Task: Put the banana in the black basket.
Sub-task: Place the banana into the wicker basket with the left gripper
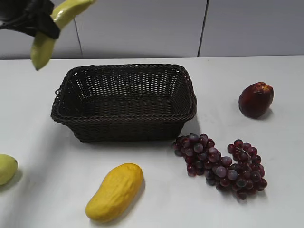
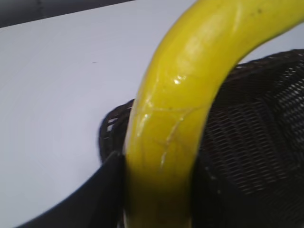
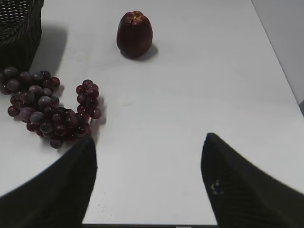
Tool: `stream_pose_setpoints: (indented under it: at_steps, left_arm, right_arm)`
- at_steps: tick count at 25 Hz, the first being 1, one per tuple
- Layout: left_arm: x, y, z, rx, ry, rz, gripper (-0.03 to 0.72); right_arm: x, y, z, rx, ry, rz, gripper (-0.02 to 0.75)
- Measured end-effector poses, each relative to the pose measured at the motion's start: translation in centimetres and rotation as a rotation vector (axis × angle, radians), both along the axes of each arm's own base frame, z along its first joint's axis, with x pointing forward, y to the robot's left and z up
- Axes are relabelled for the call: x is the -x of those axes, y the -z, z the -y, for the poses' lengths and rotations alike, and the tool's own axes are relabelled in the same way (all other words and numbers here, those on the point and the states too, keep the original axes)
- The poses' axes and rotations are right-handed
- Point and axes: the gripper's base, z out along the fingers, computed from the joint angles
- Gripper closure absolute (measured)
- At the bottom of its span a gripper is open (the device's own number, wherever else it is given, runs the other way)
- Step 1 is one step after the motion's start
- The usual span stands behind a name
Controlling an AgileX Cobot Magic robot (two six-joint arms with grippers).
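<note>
My left gripper [image 1: 45, 23] is shut on the banana [image 1: 45, 45], a long curved yellow-green fruit, and holds it high in the air at the top left, above and left of the black basket [image 1: 124, 118]. In the left wrist view the banana [image 2: 175, 123] fills the middle between the jaws [image 2: 159, 190], with the basket's [image 2: 256, 133] rim and inside below it. The basket stands empty at the table's middle. My right gripper [image 3: 149, 142] is open and empty above bare table; it does not show in the exterior view.
A bumpy yellow-orange fruit [image 1: 115, 192] lies in front of the basket. A pale green fruit [image 1: 7, 168] sits at the left edge. Purple grapes [image 1: 221, 166] lie right of the basket's front. A dark red fruit [image 1: 255, 99] stands at the far right.
</note>
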Motion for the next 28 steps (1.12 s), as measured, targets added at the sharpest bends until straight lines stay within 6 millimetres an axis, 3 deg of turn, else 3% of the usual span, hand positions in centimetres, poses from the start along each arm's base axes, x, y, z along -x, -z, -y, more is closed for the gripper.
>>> stream_pose_setpoints:
  at_steps: [4,11,17,19,22,28]
  left_arm:
    - [1.1,-0.2,5.2,0.001,0.117,0.06,0.278]
    - [2.2,1.7,10.4,-0.034,0.244,0.082,0.278]
    - [2.1,3.5,11.6,-0.089,0.287,0.062,0.273]
    - [2.0,3.5,11.5,-0.101,0.289,0.068,0.207]
    - [1.9,3.5,11.5,-0.101,0.286,0.081,0.04]
    - [2.0,3.5,11.5,-0.104,0.288,0.077,0.014]
  right_arm:
    - [0.0,0.0,0.0,0.0,0.0,0.0,0.187]
    - [0.0,0.0,0.0,0.0,0.0,0.0,0.187]
    - [0.0,0.0,0.0,0.0,0.0,0.0,0.187]
    - [0.0,0.0,0.0,0.0,0.0,0.0,0.187]
    - [0.0,0.0,0.0,-0.001,0.0,0.0,0.187]
    - [0.0,0.0,0.0,0.0,0.0,0.0,0.187]
